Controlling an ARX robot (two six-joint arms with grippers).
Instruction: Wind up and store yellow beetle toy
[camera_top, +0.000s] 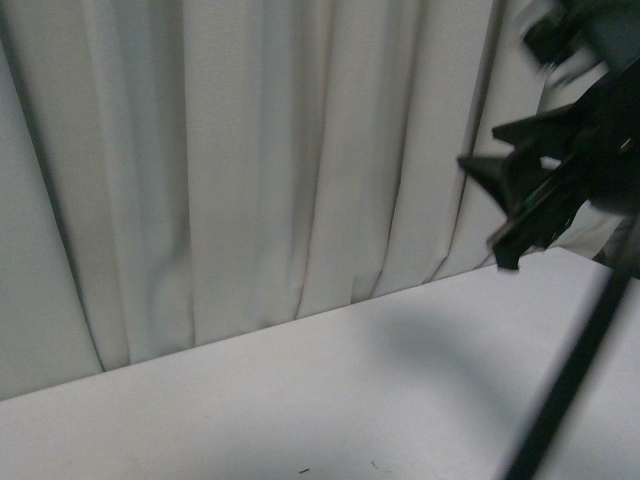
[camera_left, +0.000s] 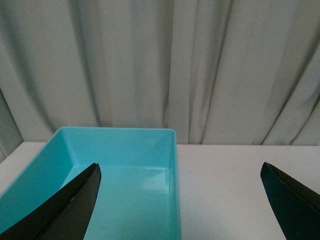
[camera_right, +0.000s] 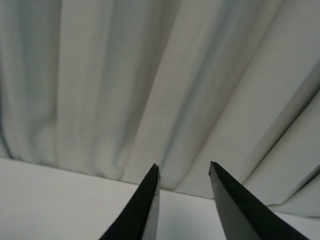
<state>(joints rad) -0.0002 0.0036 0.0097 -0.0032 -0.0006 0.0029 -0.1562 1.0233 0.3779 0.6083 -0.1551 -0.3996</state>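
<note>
The left gripper (camera_left: 180, 167) has its two dark fingers (camera_left: 75, 205) spread wide, with nothing between them. One finger reaches over the near part of a turquoise bin (camera_left: 125, 134) and the other hangs over bare white desk (camera_left: 235, 170). The bin's far wall stands close to the desk's back edge, just before a pale pleated curtain (camera_left: 160, 65), and the bin takes up the side of the desk toward the left finger. The right gripper (camera_right: 183, 165) has its fingers a narrow gap apart, gripping nothing, and points at the line where the desk's back edge meets the curtain. In the front view this gripper is a dark, blurred shape held high over the desk's far right edge, with a thin black bar (camera_top: 570, 380) slanting down below it toward the near right corner. The toy shows in none of the views, so I cannot tell where it lies.
</note>
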